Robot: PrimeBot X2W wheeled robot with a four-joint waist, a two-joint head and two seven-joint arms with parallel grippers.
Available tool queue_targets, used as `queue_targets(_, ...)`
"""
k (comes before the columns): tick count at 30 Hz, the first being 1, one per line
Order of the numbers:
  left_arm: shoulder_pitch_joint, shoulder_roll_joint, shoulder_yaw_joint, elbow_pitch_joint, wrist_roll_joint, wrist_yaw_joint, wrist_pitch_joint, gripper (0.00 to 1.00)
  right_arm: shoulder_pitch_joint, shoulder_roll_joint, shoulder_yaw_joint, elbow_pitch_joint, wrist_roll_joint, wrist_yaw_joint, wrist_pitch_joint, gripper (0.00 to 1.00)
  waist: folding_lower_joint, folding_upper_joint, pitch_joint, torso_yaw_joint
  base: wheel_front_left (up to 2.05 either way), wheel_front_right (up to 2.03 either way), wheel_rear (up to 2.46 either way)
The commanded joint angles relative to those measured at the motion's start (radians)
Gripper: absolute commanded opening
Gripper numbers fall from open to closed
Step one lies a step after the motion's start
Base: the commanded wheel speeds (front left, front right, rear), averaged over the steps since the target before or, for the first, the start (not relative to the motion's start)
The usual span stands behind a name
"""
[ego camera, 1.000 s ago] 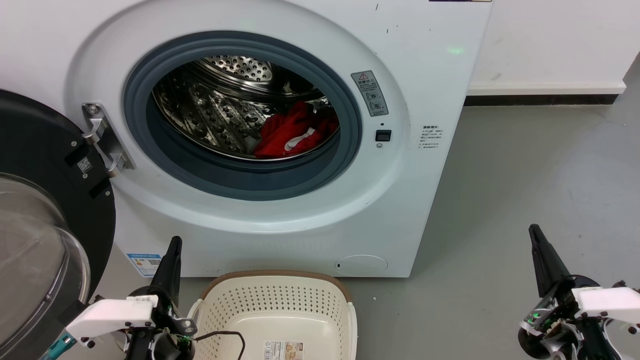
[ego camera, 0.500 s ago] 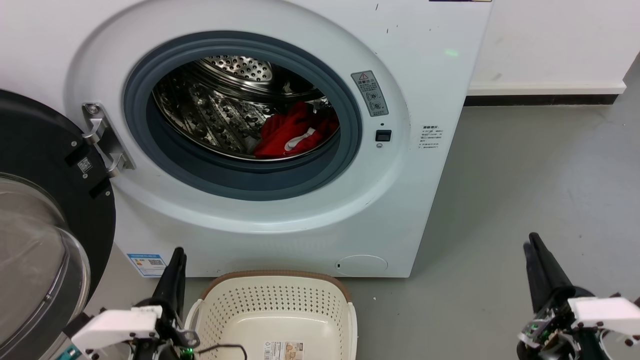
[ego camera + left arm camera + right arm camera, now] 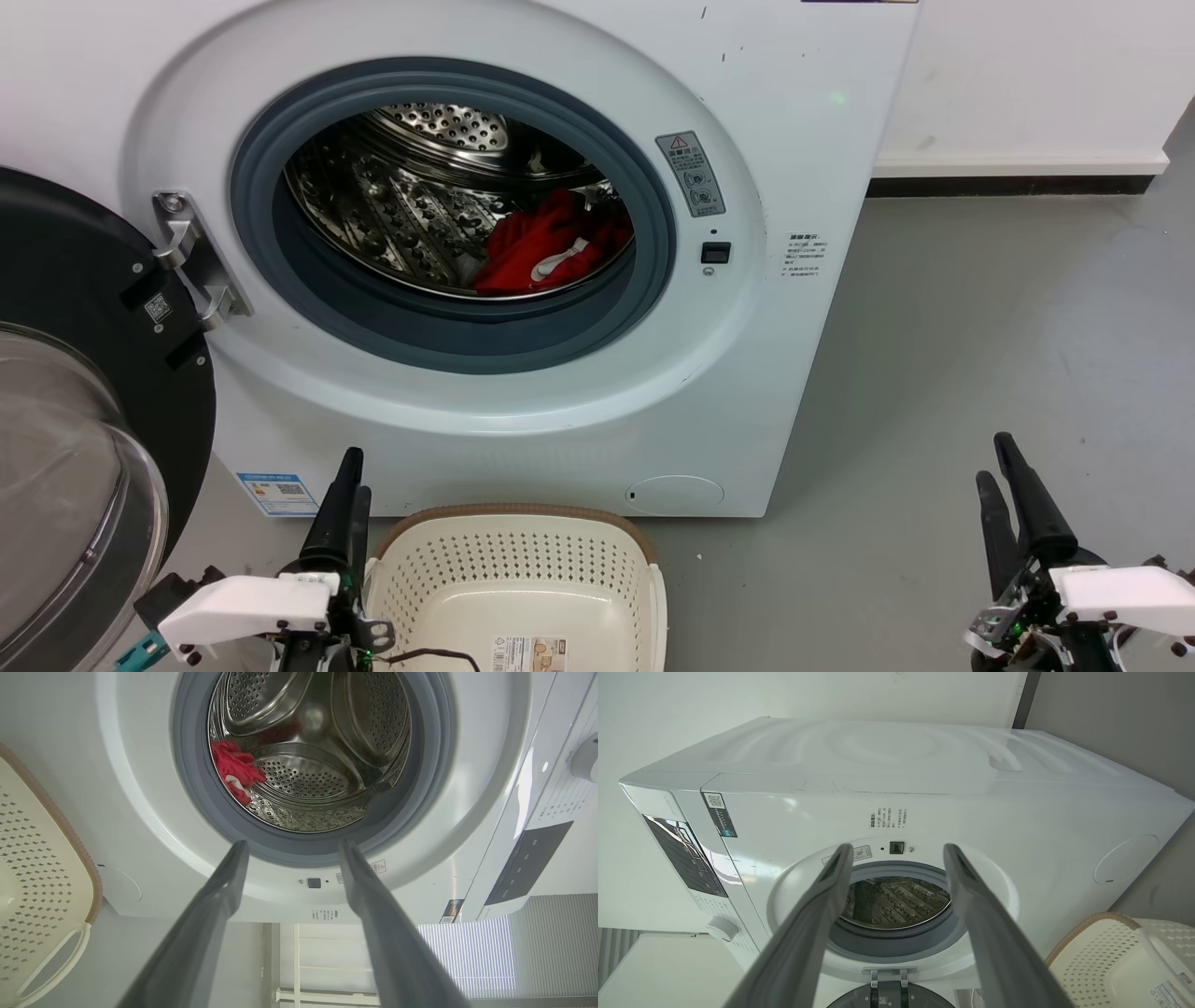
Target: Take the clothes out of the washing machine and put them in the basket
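Note:
The white washing machine (image 3: 803,121) stands with its door swung open, and red clothes (image 3: 546,245) lie at the right of the steel drum. In the left wrist view the clothes (image 3: 235,769) are bunched at the drum's left side. The cream basket (image 3: 523,569) sits on the floor under the opening with nothing in it. My left gripper (image 3: 356,474) is open just left of the basket, and its fingers (image 3: 219,905) point at the opening. Held above the floor at the far right, my right gripper (image 3: 993,459) is open and holds nothing.
The black-rimmed glass door (image 3: 84,373) hangs open at the left, close to my left arm. Grey floor (image 3: 980,308) stretches to the right of the machine, up to a white wall with a dark baseboard (image 3: 1008,185). The right wrist view shows the basket (image 3: 1101,952) at lower right.
My left gripper has shifted right, closer to the basket's rim. My right gripper sits slightly lower than a second ago, and both its fingers now show apart. The clothes have not moved.

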Motion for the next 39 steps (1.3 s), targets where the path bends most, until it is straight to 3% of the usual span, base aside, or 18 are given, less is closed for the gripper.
queue_targets(1,-0.031,0.002,-0.005,-0.025,0.026,0.0,-0.009,1.0,-0.004,-0.002,0.002,-0.025,-0.022,0.0,-0.009,1.0,0.0,0.0,0.0,0.0,0.0,0.0,0.0)
queue_targets(13,-0.041,0.002,-0.029,-0.075,0.292,0.001,-0.061,1.0,0.017,-0.004,0.013,-0.075,-0.309,0.0,-0.061,1.0,0.0,0.0,-0.002,0.001,0.0,0.0,0.0)
queue_targets(27,-0.048,0.002,-0.09,-0.102,0.578,0.035,-0.112,1.0,0.041,-0.002,0.026,-0.111,-0.64,0.0,-0.113,1.0,0.0,0.0,-0.003,0.006,0.0,0.0,0.0)
queue_targets(28,-0.051,0.002,-0.099,-0.107,0.636,0.043,-0.123,1.0,0.045,-0.001,0.029,-0.118,-0.706,0.0,-0.124,1.0,0.0,0.0,-0.002,0.007,0.0,0.0,0.0)
queue_targets(39,-0.05,0.003,-0.119,-0.122,0.803,0.063,-0.157,1.0,0.057,-0.001,0.041,-0.128,-0.91,0.0,-0.159,1.0,0.0,0.0,0.0,0.008,0.0,0.0,0.0)
